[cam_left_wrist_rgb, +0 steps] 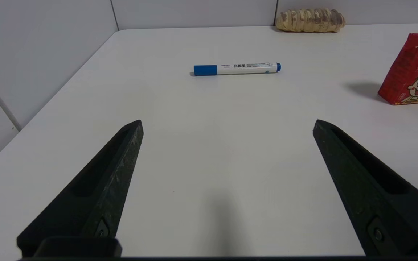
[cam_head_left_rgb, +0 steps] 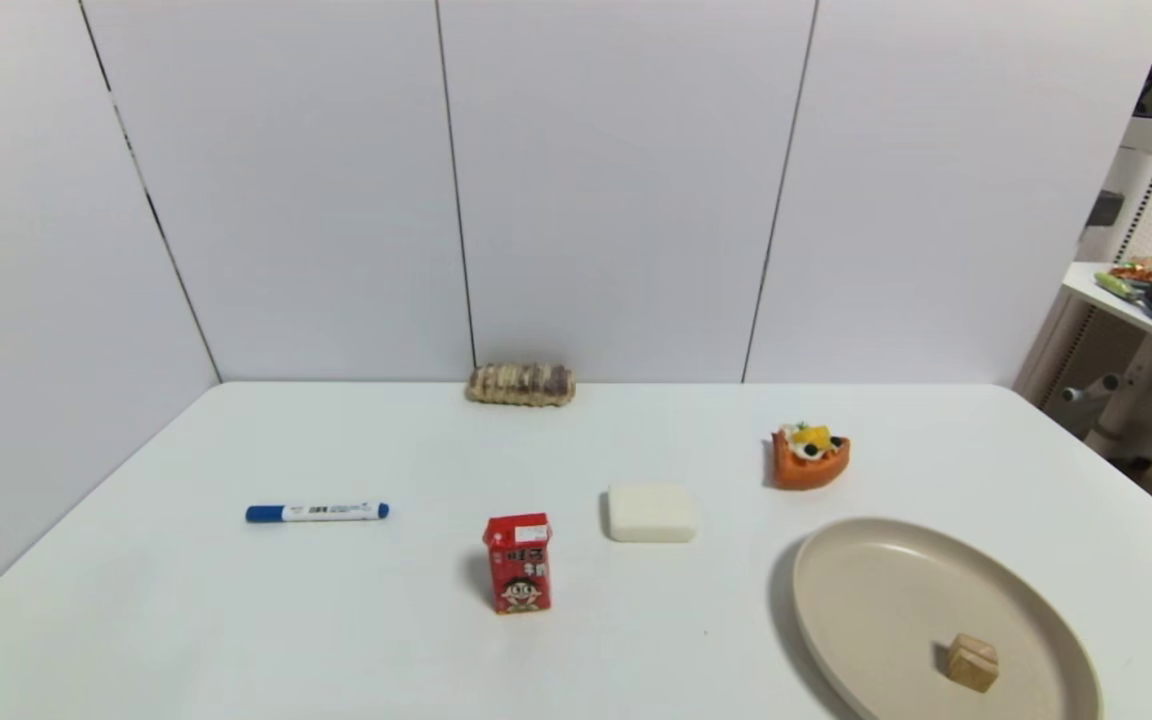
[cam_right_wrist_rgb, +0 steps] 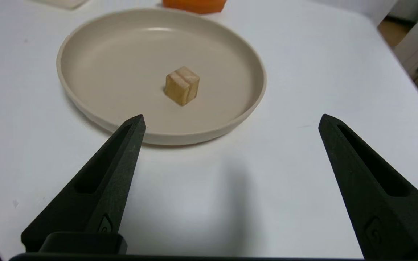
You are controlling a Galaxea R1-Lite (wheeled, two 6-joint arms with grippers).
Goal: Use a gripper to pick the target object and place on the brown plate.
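The tan cube point(cam_head_left_rgb: 971, 661) sits inside the brown plate point(cam_head_left_rgb: 836, 590), in the lower right of the head view, resting on the plate's flat floor a little toward the near rim and free of any hold. Judged from that, the placing looks done and what remains is only for the arms to stay clear.

In the right wrist view the right gripper point(cam_right_wrist_rgb: 230, 121) hovers over bare counter point(cam_right_wrist_rgb: 303, 90) just short of the plate's near rim, its fingers point(cam_right_wrist_rgb: 122, 152) spread wide with nothing between them; the cube point(cam_right_wrist_rgb: 181, 85) lies ahead, in the upper middle of that frame. That wide stance fits a release rather than a grasp. The left gripper point(cam_left_wrist_rgb: 227, 125) is parked over the counter's left part, fingers likewise spread wide and empty, with a blue marker point(cam_left_wrist_rgb: 236, 68) ahead in the upper middle of its frame and a red drink carton point(cam_left_wrist_rgb: 412, 69) at the right edge. Neither gripper shows in the head view.

For room: the plate's low raised rim keeps the cube from sliding off, and the plate itself runs out of the bottom of the head view. A white block point(cam_head_left_rgb: 650, 513) and an orange cake slice point(cam_head_left_rgb: 810, 457) stand apart above and left of the plate, and a bread roll point(cam_head_left_rgb: 521, 384) lies against the back wall, so the near right counter is open for pulling back.
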